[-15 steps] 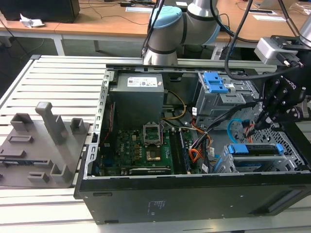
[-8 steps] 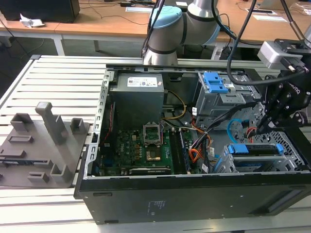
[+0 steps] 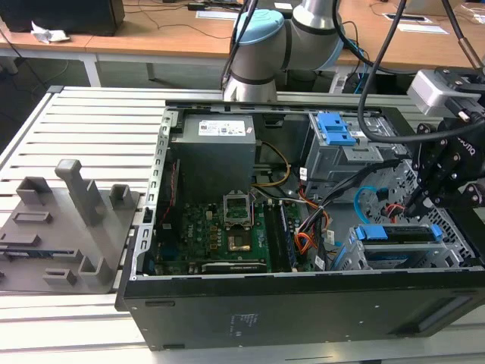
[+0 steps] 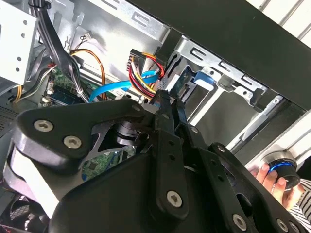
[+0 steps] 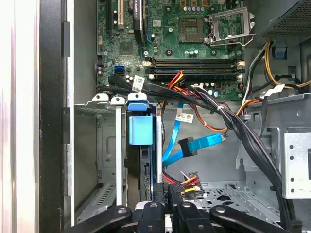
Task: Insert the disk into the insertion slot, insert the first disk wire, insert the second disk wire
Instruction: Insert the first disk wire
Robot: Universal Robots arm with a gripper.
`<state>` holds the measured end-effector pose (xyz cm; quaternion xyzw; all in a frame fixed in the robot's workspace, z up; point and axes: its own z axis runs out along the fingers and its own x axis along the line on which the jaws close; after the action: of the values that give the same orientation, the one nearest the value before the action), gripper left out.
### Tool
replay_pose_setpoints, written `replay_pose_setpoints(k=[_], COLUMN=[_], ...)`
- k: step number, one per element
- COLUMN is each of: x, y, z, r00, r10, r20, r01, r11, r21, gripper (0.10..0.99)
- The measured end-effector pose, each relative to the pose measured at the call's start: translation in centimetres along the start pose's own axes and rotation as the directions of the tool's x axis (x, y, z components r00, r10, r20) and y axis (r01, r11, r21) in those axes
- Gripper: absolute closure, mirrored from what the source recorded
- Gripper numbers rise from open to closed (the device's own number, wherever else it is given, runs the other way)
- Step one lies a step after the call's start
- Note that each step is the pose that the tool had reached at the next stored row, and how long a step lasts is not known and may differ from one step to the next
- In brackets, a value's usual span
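The disk [image 5: 141, 131] sits in the insertion slot [image 5: 97, 141] (second disk wire [image 5: 204, 142] hangs unplugged), with the pincer [image 4: 163, 96] pinched narrow beside it.

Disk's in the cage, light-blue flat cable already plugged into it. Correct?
Not quite. The disk does sit in the insertion slot, but the second disk wire is not plugged into it. In the first wrist view its dark plug hangs free beside the disk, apart from it.

The gripper [image 4: 164, 97] points downward, fingers [image 4: 166, 141] pinched together.
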<state>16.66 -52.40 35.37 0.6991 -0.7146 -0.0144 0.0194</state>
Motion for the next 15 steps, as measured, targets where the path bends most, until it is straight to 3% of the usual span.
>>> replay_pose_setpoints(k=[7,15], x=[0.66,1.16], y=[-0.02,-0.06], z=[0.06,0.72], r00=[1.0000,1.0000], r10=[0.000,0.000], r20=[0.0002,0.0000], r01=[0.000,0.000], r11=[1.0000,1.0000], r21=[0.000,0.000], gripper=[0.922,0.922])
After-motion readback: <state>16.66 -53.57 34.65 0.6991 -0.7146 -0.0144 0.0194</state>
